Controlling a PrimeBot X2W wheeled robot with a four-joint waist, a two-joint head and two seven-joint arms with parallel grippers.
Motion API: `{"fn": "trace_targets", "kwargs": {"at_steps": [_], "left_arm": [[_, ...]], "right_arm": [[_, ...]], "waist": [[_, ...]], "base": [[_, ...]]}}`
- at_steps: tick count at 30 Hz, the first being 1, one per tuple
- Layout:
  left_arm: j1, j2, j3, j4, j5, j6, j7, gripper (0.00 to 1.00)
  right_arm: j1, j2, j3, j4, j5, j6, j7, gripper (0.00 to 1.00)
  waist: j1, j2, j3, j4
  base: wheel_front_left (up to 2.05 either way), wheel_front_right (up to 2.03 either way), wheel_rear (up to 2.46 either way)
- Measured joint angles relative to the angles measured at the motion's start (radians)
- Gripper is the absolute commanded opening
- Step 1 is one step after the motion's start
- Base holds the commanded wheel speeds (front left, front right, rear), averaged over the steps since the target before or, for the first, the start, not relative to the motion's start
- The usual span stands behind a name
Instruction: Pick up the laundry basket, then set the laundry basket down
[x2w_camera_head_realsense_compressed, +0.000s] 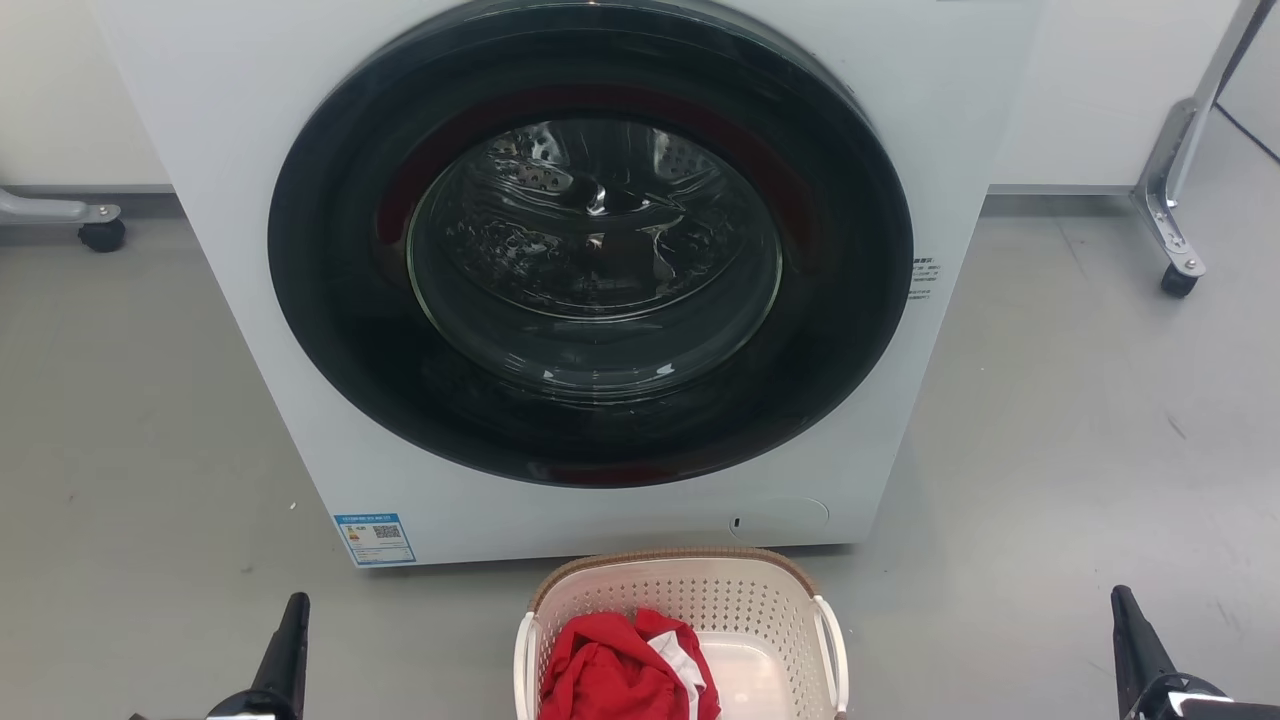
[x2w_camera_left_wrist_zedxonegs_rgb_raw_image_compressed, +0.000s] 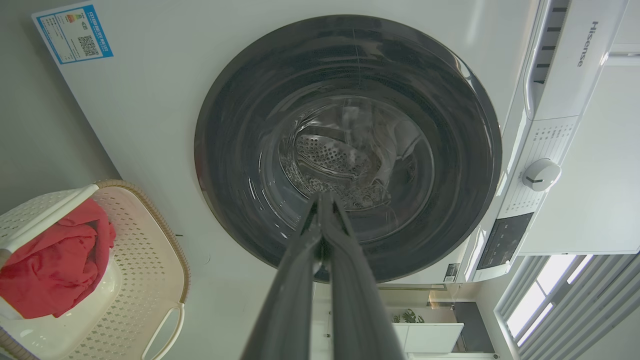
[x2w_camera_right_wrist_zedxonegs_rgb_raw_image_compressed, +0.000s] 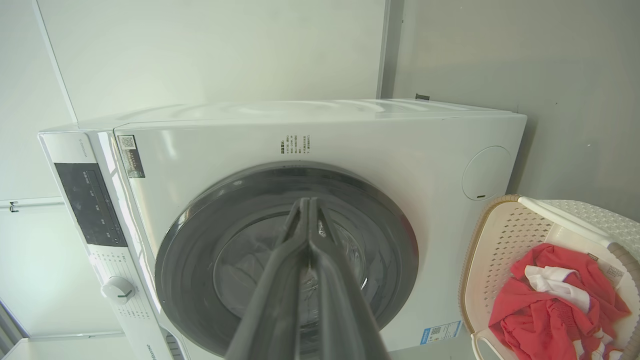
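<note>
The laundry basket (x2w_camera_head_realsense_compressed: 740, 600) stands on the floor at the bottom centre of the head view, just before the washing machine. It is cream-white and perforated, with a brown woven-look rim and white side handles, and holds red and white cloth (x2w_camera_head_realsense_compressed: 625, 670). The basket (x2w_camera_left_wrist_zedxonegs_rgb_raw_image_compressed: 145, 260) also sits at the left wrist view's lower left, and the basket (x2w_camera_right_wrist_zedxonegs_rgb_raw_image_compressed: 500, 245) at the right wrist view's lower right. My left gripper (x2w_camera_head_realsense_compressed: 295, 605) is far to the basket's left and my right gripper (x2w_camera_head_realsense_compressed: 1120, 600) far to its right. Both are shut and hold nothing: left gripper (x2w_camera_left_wrist_zedxonegs_rgb_raw_image_compressed: 322, 197), right gripper (x2w_camera_right_wrist_zedxonegs_rgb_raw_image_compressed: 306, 202).
A white front-loading washing machine (x2w_camera_head_realsense_compressed: 250, 330) with a dark round door (x2w_camera_head_realsense_compressed: 590, 250), closed, rises right behind the basket. A metal frame leg on a castor (x2w_camera_head_realsense_compressed: 1178, 270) stands at the far right, another castor (x2w_camera_head_realsense_compressed: 102, 235) at the far left. Grey floor lies on both sides.
</note>
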Motion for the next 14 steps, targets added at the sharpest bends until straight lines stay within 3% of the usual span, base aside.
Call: {"fn": "trace_targets", "kwargs": {"at_steps": [14], "left_arm": [[0.000,0.000,0.000,0.000,0.000,0.000,0.000,0.00]], "right_arm": [[0.000,0.000,0.000,0.000,0.000,0.000,0.000,0.00]], "waist": [[0.0000,0.0000,0.000,0.000]], "base": [[0.00,0.00,0.00]]}}
